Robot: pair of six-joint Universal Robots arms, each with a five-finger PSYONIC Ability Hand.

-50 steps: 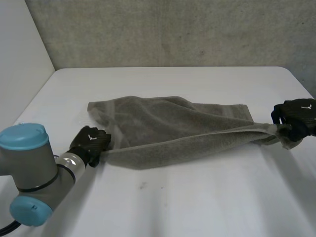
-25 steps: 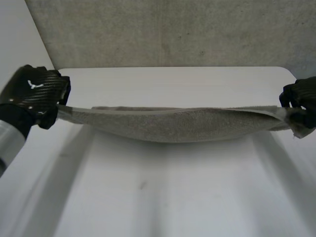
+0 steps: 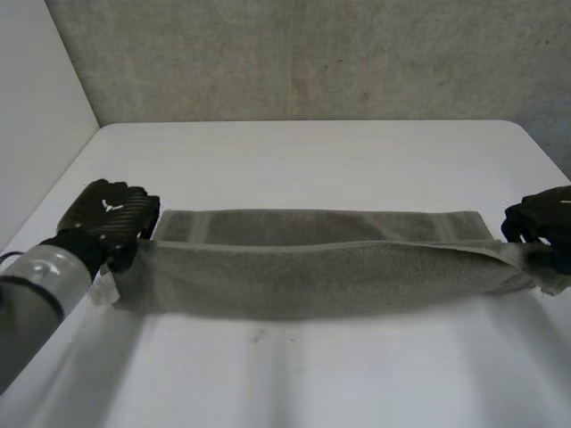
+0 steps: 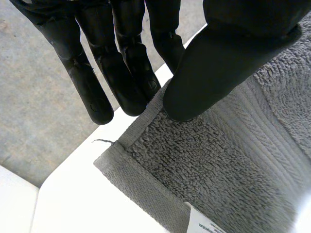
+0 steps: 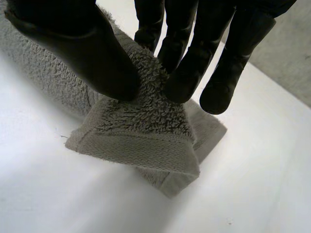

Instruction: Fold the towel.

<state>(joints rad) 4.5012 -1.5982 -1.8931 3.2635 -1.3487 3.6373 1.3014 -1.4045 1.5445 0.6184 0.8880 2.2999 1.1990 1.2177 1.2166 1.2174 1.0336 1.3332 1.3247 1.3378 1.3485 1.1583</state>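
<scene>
- stretching across the middle of the white table point(image 3: 312, 152), the grey towel point(image 3: 303, 276) runs as a long band from one hand to the other, doubled lengthwise.
- its far layer lies flat on the table, showing as a darker strip behind; the near layer is lifted a little and sags slightly between the two ends.
- a white label point(image 4: 204, 225) shows at the towel's point(image 4: 218, 160) edge in the left wrist view, near the held corner.
- the left hand point(image 3: 107, 218) is at the towel's left end. in its wrist view the thumb point(image 4: 214, 68) presses down on the pile just inside the corner, with the fingers point(image 4: 121, 77) straight and close together behind the hem, pinching the cloth.
- the right hand point(image 3: 542, 227) is at the right end. its thumb point(image 5: 87, 53) and fingers point(image 5: 187, 68) nip a bunched corner of the towel point(image 5: 146, 136), and the hemmed tip hangs folded just below them.
- the left arm point(image 3: 36, 303) reaches in from the near left corner.
- a rough grey wall point(image 3: 312, 53) stands behind the table.
</scene>
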